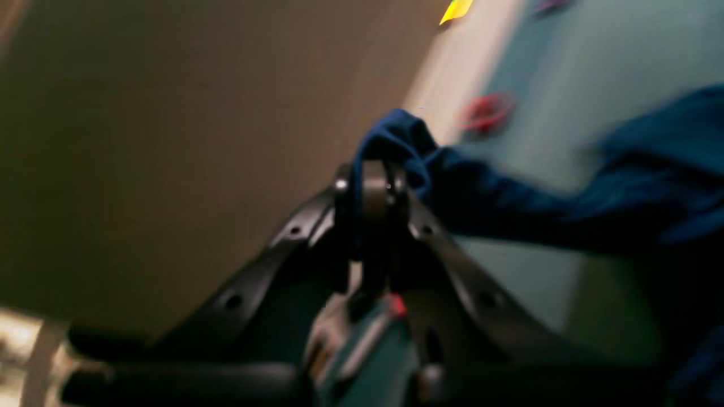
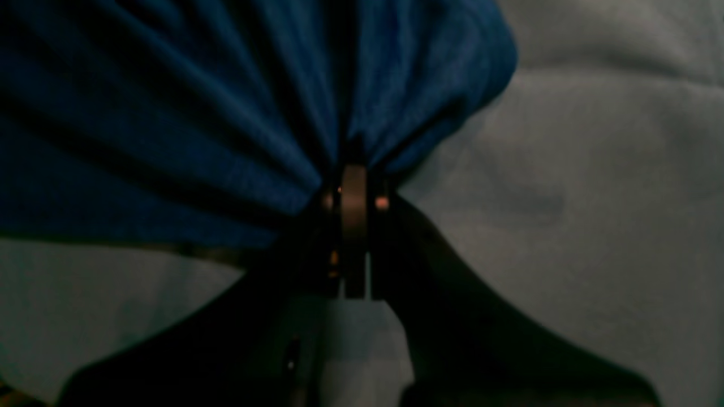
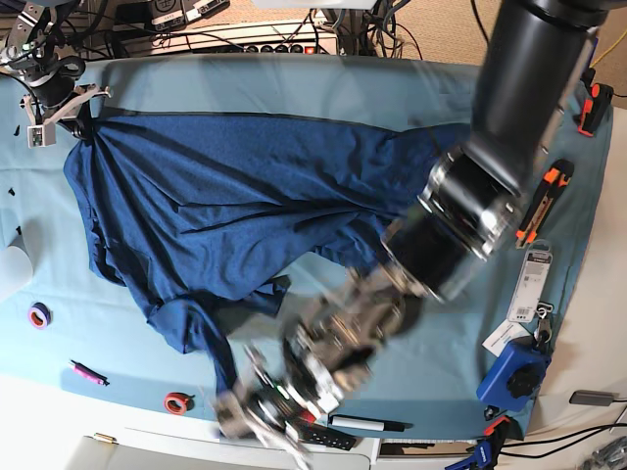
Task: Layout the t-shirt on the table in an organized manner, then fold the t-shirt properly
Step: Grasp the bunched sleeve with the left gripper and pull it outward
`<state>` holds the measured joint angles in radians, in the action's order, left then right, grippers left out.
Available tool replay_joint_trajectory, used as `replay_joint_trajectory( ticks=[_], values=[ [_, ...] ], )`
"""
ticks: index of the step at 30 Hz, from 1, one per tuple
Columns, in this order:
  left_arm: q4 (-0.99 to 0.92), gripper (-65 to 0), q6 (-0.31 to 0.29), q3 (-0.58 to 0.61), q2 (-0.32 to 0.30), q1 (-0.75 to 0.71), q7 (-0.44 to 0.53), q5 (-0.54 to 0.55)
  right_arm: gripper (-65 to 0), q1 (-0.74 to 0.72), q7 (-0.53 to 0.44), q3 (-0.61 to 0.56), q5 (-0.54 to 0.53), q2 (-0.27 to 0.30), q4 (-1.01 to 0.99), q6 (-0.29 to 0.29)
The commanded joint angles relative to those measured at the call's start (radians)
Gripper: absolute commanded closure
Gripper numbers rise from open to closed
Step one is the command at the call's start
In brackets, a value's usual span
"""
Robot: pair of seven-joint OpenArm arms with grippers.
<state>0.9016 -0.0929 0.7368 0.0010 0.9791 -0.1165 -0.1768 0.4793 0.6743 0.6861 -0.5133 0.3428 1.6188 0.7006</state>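
Left pincer (image 1: pixel 373 186) raised, pinching t-shirt (image 3: pixel 245 186)

Dark navy t-shirt (image 3: pixel 235 196), wrinkled and partly spread, lies across the table (image 3: pixel 411 83), which is draped in light teal cloth. One corner is bunched at the far left; a narrow twisted strip trails toward the near edge.

Both wrist views are dim and soft-focused, the left one smeared. The base view is bright and even, though the left arm (image 3: pixel 392 304) is motion-blurred.
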Motion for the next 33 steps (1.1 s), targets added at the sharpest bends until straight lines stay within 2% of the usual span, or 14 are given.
replay_joint_trajectory(
  ticks=[1,7,11,13,15,16,18,20,24,26,27,29,33],
  values=[
    [-0.007,0.0,0.03,-0.007,-0.012,0.051,0.013,-0.011,0.0,0.0,-0.019,0.009,-0.006,0.017,0.016,-0.002],
    [-0.106,0.0,0.116,-0.007,-0.1,0.085,0.034,-0.01,0.0,0.0,-0.02,0.009,-0.006,0.017,0.016,-0.002],
    [-0.165,-31.3,0.121,-0.007,-0.138,0.083,0.073,-0.007,0.0,0.0,-0.023,0.009,-0.006,0.017,0.016,-0.002],
    [-0.174,-37.6,0.12,-0.007,-0.152,0.081,0.07,0.027,0.0,0.0,-0.023,0.009,-0.006,0.017,0.016,-0.002],
    [-0.174,-37.6,0.114,-0.007,-0.163,0.079,0.045,0.081,0.0,0.0,-0.023,0.009,-0.006,0.017,0.016,-0.002],
    [-0.174,-37.6,0.097,-0.007,-0.166,0.079,0.026,0.111,0.0,0.0,-0.023,0.009,-0.006,0.017,0.016,-0.002],
    [-0.174,-37.6,0.018,-0.007,-0.17,0.079,-0.013,0.179,0.0,0.0,-0.023,0.009,-0.006,0.017,0.016,-0.002],
    [-0.174,-37.6,-0.095,-0.007,-0.171,0.071,-0.052,0.271,0.0,0.0,-0.023,0.009,-0.006,0.017,0.016,-0.002],
    [-0.174,-37.5,-0.34,-0.007,-0.169,0.023,-0.138,0.536,0.0,0.0,-0.023,0.009,-0.006,0.017,0.016,-0.002],
    [-0.174,-37.5,-0.426,-0.007,-0.161,-0.017,-0.196,0.658,0.0,0.0,-0.023,0.009,-0.006,0.017,0.016,-0.002],
    [-0.174,-37.5,-0.447,-0.007,-0.157,-0.039,-0.22,0.703,0.0,0.0,-0.023,0.009,-0.006,0.017,0.016,-0.002],
    [-0.174,-37.5,-0.454,-0.007,-0.142,-0.089,-0.233,0.739,0.0,0.0,-0.022,0.009,-0.006,0.017,0.016,-0.002],
    [-0.174,-37.5,-0.402,-0.007,-0.108,-0.179,-0.196,0.714,0.0,0.0,-0.02,0.009,-0.006,0.017,0.016,-0.002]
  ],
)
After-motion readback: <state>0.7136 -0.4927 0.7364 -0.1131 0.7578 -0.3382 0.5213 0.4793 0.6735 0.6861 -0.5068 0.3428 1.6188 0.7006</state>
